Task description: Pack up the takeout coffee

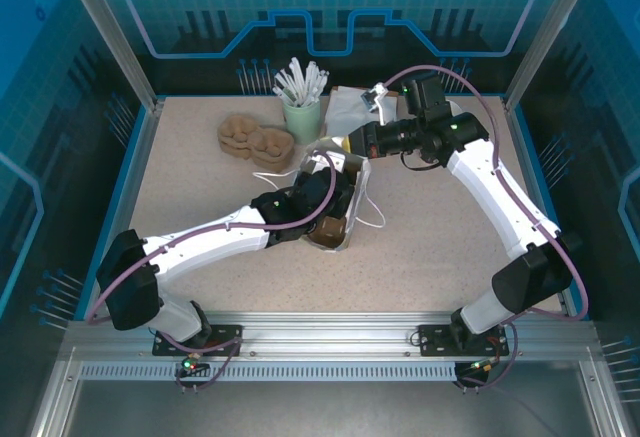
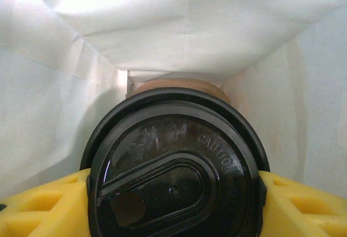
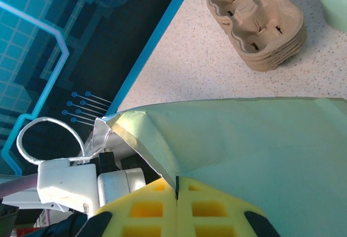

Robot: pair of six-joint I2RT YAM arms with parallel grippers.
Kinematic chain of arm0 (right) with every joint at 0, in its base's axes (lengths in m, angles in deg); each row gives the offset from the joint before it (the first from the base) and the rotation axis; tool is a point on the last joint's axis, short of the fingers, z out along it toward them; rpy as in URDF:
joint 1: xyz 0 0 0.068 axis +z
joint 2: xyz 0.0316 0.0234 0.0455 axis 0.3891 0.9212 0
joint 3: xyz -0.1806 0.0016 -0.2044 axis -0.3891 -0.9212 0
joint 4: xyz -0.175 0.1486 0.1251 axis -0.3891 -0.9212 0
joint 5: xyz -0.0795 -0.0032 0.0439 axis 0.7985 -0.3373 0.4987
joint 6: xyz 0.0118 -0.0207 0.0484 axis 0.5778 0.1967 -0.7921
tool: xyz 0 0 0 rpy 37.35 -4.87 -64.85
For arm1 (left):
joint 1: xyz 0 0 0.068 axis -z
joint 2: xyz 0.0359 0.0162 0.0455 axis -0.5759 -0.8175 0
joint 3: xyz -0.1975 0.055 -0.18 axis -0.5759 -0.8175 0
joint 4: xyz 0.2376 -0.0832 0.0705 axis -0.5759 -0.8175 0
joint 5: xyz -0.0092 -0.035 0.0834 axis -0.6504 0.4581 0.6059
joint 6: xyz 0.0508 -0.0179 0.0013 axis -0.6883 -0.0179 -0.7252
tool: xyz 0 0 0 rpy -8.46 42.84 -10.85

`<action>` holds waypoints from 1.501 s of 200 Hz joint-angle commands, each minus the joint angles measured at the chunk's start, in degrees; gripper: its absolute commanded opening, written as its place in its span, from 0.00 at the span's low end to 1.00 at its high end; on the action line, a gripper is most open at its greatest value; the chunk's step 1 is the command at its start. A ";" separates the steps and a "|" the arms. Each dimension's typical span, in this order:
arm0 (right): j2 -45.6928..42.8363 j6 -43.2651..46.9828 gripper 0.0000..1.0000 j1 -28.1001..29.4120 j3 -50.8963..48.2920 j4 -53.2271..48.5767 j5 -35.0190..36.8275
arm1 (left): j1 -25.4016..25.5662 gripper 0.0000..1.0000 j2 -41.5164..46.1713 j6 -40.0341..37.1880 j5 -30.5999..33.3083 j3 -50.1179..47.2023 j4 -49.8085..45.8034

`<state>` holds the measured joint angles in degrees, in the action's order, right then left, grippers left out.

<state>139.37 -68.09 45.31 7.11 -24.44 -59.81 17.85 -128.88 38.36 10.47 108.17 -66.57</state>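
Speckled table [image 1: 200,187] carries white paper bag [image 1: 350,222] at centre, standing upright, mouth open at top.
Left gripper [image 2: 173,215] inside bag, yellow fingers [image 2: 43,210] clamped either side of coffee cup [image 2: 173,177]; black lid faces camera, bag walls all round.
Right gripper [image 3: 176,204] pressed together, pinching bag's rim.
Stack of cardboard cup carriers [image 1: 255,139] beside bag, far left.
Green cup of stirrers [image 1: 302,107] behind carriers.
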 commanded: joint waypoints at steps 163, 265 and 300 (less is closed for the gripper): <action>1.82 -0.85 0.00 -0.44 1.01 0.67 -4.38 | -0.97 0.49 -4.44 -1.88 1.78 0.52 4.70; 2.35 -2.11 0.00 0.13 -1.04 2.09 -5.45 | -2.52 0.49 -7.01 3.43 -1.70 4.94 -5.09; 2.50 -3.28 0.00 0.26 -2.94 3.84 -6.61 | -3.18 0.49 -7.27 5.26 -3.27 5.30 -7.68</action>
<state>141.47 -70.01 45.01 5.69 -21.42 -63.11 15.45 -135.30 40.88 9.14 112.04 -70.39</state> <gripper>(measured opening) 0.053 0.654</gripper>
